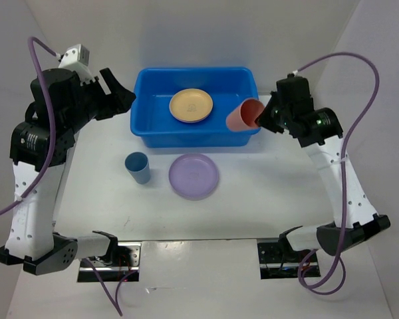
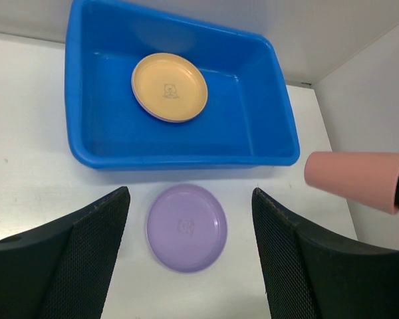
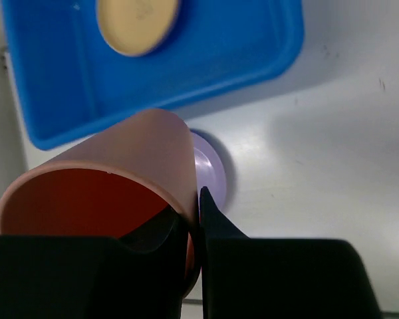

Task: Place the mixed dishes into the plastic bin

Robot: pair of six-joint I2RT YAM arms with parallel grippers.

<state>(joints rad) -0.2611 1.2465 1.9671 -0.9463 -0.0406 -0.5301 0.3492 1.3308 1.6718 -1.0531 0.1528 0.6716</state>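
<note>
While right hand [image 1: 262, 119] pinches coral-red cup [image 1: 243, 114] by rim, cup tipped sideways over bin [image 1: 145, 127] right edge, left hand [image 1: 123, 94] gapes empty. Inside bin: yellow plate [image 1: 191, 106]; lilac plate [image 1: 194, 175], blue cup [image 1: 137, 167] on tabletop [image 1: 272, 179].

Bright, even overhead light. Soft shadows fall on the white surface [image 3: 332, 153] beyond the right end effector [image 3: 198, 219], whose dark fingers [image 3: 272, 279] and coral cup [image 3: 120, 159] look blurred close-up.

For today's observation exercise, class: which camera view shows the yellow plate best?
The left wrist view: the yellow plate lies whole and large in the blue bin, its centre print visible. The top view shows it whole but smaller; the right wrist view crops it.
</note>
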